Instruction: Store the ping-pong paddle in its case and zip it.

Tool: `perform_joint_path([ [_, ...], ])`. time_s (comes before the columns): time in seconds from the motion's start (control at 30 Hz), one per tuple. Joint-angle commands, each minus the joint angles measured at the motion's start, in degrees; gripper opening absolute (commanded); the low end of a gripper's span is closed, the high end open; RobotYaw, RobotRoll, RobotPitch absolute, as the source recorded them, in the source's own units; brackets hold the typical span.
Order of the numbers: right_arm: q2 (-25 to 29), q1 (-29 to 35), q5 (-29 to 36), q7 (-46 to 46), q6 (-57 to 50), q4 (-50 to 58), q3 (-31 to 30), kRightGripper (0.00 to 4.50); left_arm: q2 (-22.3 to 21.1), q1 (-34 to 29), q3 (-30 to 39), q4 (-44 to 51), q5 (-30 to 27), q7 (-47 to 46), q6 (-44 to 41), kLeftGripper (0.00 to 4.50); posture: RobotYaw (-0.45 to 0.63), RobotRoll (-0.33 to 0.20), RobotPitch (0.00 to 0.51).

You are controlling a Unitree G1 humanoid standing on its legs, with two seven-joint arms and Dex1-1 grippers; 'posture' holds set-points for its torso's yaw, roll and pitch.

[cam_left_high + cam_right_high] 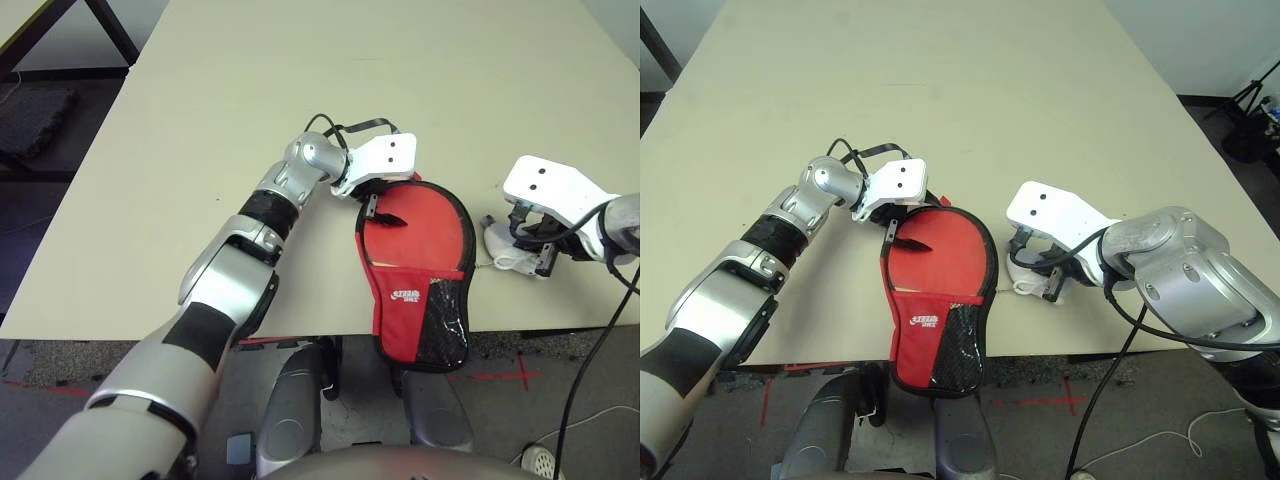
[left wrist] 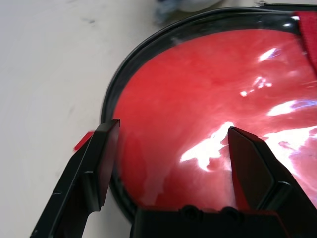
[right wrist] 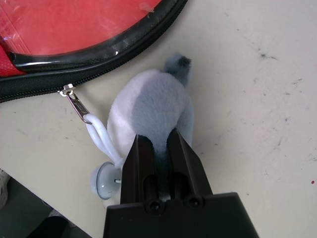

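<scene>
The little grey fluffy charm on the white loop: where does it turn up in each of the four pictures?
Left eye view: the grey plush charm lies right of the red case, under the right gripper.
Right eye view: partly hidden at, right of the case.
Left wrist view: a blurred pale shape at the upper edge might be it; I cannot tell.
Right wrist view: centre, pinched by black fingers.
Shared landmark: the case's black zipper edging.

Beyond our left gripper (image 1: 372, 203): bare table (image 1: 250, 90), open passage. Beneath its spread fingers: the case (image 1: 415, 270). Against our right gripper (image 3: 158, 144): grey plush lump (image 3: 148, 106), zipper pull (image 3: 74, 101) just beside.
</scene>
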State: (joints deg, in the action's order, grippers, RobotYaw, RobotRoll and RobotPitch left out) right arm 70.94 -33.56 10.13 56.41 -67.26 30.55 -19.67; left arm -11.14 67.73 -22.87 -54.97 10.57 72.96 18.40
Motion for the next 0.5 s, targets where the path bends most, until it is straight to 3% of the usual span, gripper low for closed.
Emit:
perform_joint_path([
  [0.03,-0.3,0.0,-0.7,-1.0,-0.3,-0.6,-0.8,0.0,1.3,1.6,-1.2,-3.4,1.0,3.0,-2.5,4.5,-0.2,0.0,0.244],
  [0.5,-0.1,-0.6,-0.9,-1.3,0.1,-1.7,-0.2,0.0,5.2,3.9,-4.5,-11.8,6.6,5.4,-19.3,4.5,-0.21,0.0,0.252],
])
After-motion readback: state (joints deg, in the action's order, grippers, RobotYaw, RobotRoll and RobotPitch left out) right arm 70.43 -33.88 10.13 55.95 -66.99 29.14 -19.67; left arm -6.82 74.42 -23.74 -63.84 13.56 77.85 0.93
